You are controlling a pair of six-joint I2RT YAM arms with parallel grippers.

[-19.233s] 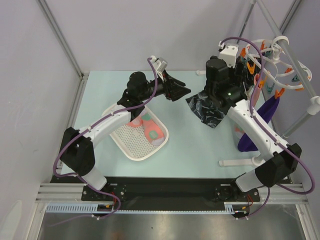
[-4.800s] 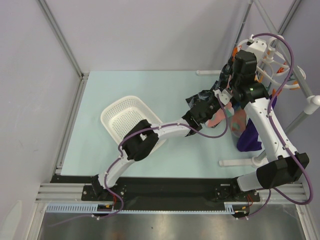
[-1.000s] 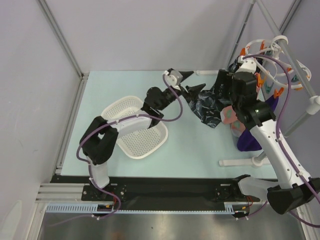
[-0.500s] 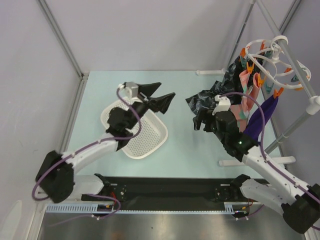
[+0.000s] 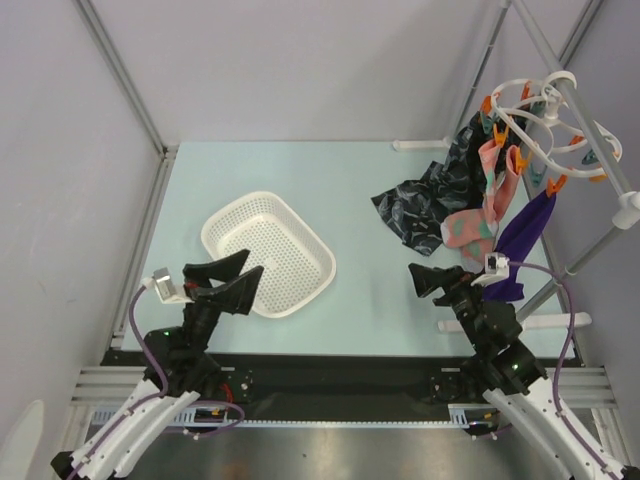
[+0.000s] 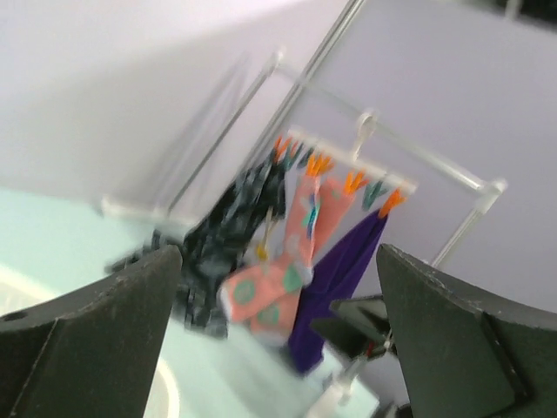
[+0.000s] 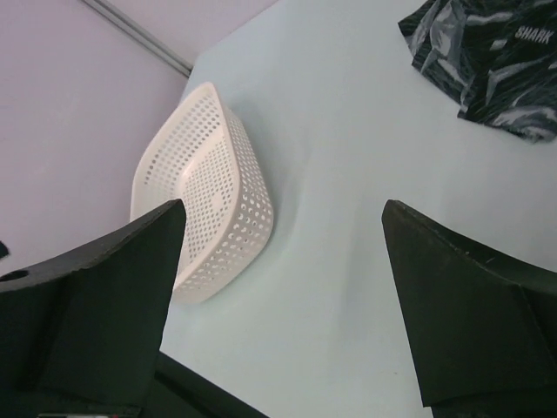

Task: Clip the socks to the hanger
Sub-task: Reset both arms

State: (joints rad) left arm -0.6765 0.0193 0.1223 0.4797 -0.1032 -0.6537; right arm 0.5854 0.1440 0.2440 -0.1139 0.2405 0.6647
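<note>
OK, left to right. Left pincer is raised at the near edge, fingers spread wide, released, nothing in it. It points up-right at the near corner of the white perforated basket. The basket lies on the pale teal worktop, left of centre, with nothing visible inside.

Right pincer is at front right, also released, nothing gripped, fingertips pointing left.

Dark navy patterned cloth runs from the left pegs of the ring down to the worktop, its lower end pooled right of centre.

Socks are on the hanger, far right. Cuffs are up at the orange pegs and the long axis runs down from the ring. The foot ends bend left at the bottom, just beside the navy cloth. In the left wrist view they hang close to vertical, though that view is blurred.

Purple garment hangs just right of the socks. The hanger's hook sits over a grey metal rail.

Room: plain pale lilac walls, aluminium posts at the corners.
</note>
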